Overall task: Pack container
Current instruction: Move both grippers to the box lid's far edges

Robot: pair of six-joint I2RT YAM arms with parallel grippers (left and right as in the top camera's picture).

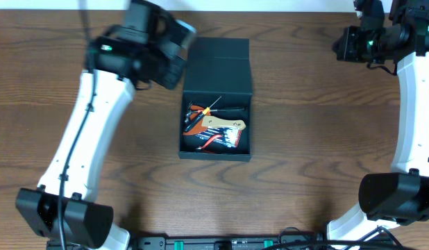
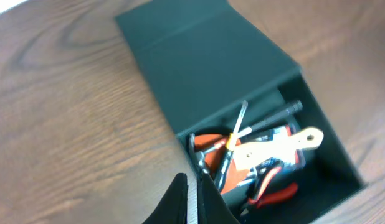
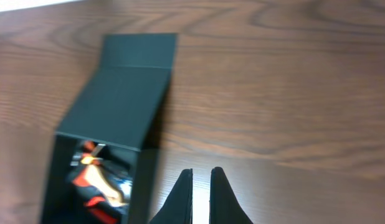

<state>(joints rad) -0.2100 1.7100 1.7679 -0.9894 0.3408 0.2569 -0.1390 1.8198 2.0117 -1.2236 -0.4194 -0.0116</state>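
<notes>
Container (image 1: 214, 154): dark green box, lid (image 1: 218, 66) open, on your wood table (image 1: 305, 139). Your left gripper (image 2: 192, 182), jaws closed on nothing, has it just ahead and right of the tips. Your right gripper (image 3: 201, 172), jaws likewise closed and empty, has it ahead-left. Contents: left wrist and overhead views both itemise pale-handled tool (image 2: 273, 146) and red-handled pliers (image 2: 276, 194); right wrist view shows much of them, blurred; overhead alone shows all four walls.
</notes>
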